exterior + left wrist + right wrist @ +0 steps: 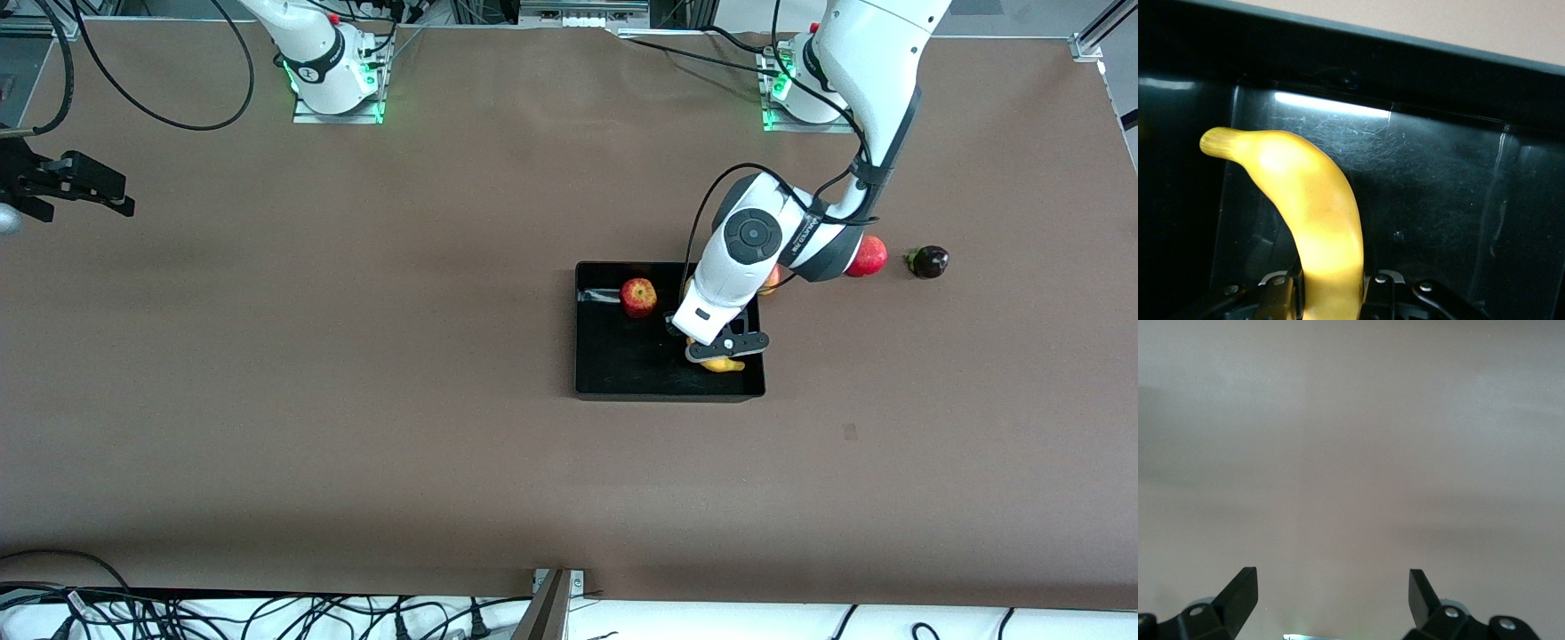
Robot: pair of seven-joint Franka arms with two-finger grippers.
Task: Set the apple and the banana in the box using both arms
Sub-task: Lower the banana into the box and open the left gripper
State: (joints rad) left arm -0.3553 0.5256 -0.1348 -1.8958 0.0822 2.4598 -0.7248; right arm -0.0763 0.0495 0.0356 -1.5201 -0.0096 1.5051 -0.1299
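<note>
Lowering the banana into the box w/ the left gripper clamped on it; apple already inside. Let go low & slow so it won't roll. Right gripper waits wide apart over bare worktop. No writing readable.

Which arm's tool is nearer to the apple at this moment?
Left. The left tool is over the box, shut on the banana, close beside the apple. The right tool is open over bare table at the right arm's end, waiting.
</note>
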